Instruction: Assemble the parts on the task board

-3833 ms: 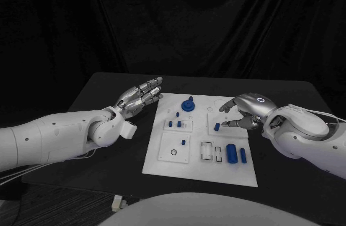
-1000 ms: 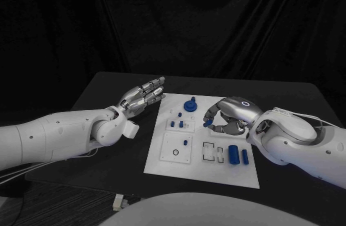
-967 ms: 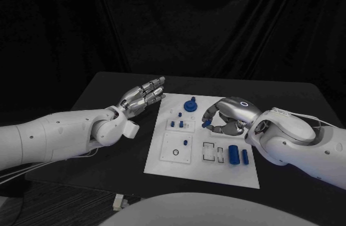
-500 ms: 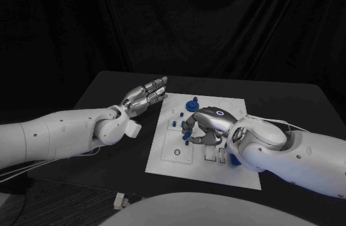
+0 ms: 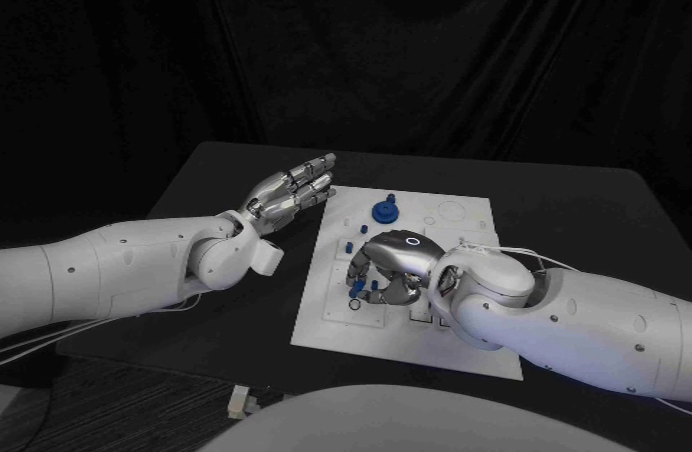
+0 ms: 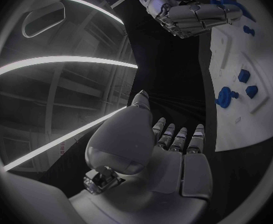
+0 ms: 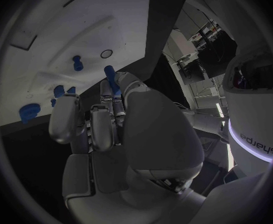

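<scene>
Right robot hand (image 5: 387, 265) pinches a blue peg (image 7: 111, 78) over the task board's (image 5: 464, 212) left half.

Blue parts (image 5: 384, 212) on a white task board (image 5: 464, 215); black table (image 5: 577, 212); silver right robot hand (image 5: 387, 264).

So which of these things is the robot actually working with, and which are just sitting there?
In the job:
white board
blue peg, held in the right hand
blue knob and other small blue pieces on the board

Just there:
black table
left hand, open and idle beside the board
</scene>
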Robot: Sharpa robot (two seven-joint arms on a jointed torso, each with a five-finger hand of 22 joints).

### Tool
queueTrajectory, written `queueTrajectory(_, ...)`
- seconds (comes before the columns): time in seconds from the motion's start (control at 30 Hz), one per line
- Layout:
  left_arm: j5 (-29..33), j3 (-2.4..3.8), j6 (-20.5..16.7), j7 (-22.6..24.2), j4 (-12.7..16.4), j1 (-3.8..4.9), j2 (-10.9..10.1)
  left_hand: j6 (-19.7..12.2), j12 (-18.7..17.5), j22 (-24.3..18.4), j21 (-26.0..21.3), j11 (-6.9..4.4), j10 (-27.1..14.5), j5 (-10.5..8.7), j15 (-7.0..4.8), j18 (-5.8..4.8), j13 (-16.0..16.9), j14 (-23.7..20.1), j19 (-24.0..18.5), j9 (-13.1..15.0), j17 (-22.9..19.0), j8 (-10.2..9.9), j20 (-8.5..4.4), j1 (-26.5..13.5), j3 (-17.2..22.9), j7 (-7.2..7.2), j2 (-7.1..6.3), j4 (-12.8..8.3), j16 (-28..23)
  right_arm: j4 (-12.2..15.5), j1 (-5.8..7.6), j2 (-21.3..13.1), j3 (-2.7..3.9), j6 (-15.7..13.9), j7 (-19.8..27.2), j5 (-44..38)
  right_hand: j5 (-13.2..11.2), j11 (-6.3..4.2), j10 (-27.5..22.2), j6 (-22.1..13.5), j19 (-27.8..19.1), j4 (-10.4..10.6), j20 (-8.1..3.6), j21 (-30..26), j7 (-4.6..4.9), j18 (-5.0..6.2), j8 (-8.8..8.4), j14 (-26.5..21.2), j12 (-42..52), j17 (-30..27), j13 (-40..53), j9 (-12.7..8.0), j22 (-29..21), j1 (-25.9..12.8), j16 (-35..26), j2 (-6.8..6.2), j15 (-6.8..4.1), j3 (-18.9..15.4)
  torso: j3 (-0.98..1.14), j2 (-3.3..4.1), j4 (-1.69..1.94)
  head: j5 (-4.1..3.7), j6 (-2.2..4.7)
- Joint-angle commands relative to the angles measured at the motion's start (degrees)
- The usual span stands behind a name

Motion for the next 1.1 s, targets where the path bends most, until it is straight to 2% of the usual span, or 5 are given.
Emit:
queueTrajectory(0.03,0.32,0.06,0.48,5.16,0.08,-0.06,0.08,0.23,0.19,0.02,0.08,-0.08,-0.09,0.13,0.3,0.44,0.07,0.02,-0.06,0.03,0.05,0.24,0.46,0.27,-0.13,0.15,0.11,-0.16,0.2,-0.56,-0.54,0.64,0.03,3.11,-0.07,-1.09,-0.31,0.32,-0.11,-0.5,0.38,-0.08,-0.04,0.21,0.08,-0.13,-0.01,2.14,-0.29,0.03,-0.07,-0.03,9.34,0.31,0.2,0.54,0.17,0.31,0.0,-0.01,-0.03,0.01,-0.01)
queueTrajectory(0.27,0.32,0.06,0.49,5.13,0.11,-0.06,0.05,0.26,0.2,0.02,0.08,-0.08,-0.09,0.17,0.29,0.44,0.07,0.03,-0.06,0.04,0.06,0.25,0.47,0.3,-0.12,0.17,0.12,-0.18,0.22,-1.31,-1.14,1.48,0.03,5.41,-0.51,-1.16,-0.41,0.4,-0.21,-0.69,0.3,-0.23,-0.01,-0.05,0.16,-0.08,-0.09,2.11,-0.42,-0.11,-0.12,0.0,9.27,0.4,0.13,0.55,0.22,0.43,0.01,0.01,0.0,0.12,-0.01)
queueTrajectory(0.53,0.32,0.06,0.56,5.04,0.04,-0.07,0.07,0.26,0.2,0.02,0.08,-0.08,-0.09,0.17,0.29,0.44,0.07,0.03,-0.06,0.04,0.06,0.25,0.47,0.3,-0.12,0.17,0.12,-0.18,0.22,-1.82,-1.34,1.87,0.03,6.07,-0.99,-1.73,-0.43,0.42,-0.24,-0.78,0.28,-0.36,0.01,-0.08,0.19,-0.07,-0.12,2.08,-0.48,-0.19,-0.15,0.02,9.25,0.5,0.08,0.58,0.25,0.53,0.0,-0.05,-0.04,0.09,-0.01)
queueTrajectory(1.1,0.32,0.06,0.69,4.87,0.01,-0.09,0.1,0.14,0.13,0.05,0.09,-0.1,-0.1,0.25,0.31,0.45,0.06,0.03,-0.05,0.02,0.06,0.22,0.49,0.39,-0.09,0.23,0.14,-0.23,0.23,-1.46,-1.38,1.72,0.03,3.29,-1.09,-7.2,-0.21,0.43,-0.06,-0.82,0.23,-0.74,0.06,-0.13,0.24,-0.05,-0.11,2.02,-0.47,-0.29,-0.15,0.13,9.23,0.78,0.02,0.67,0.28,0.81,0.01,-0.01,-0.04,-0.15,-0.01)
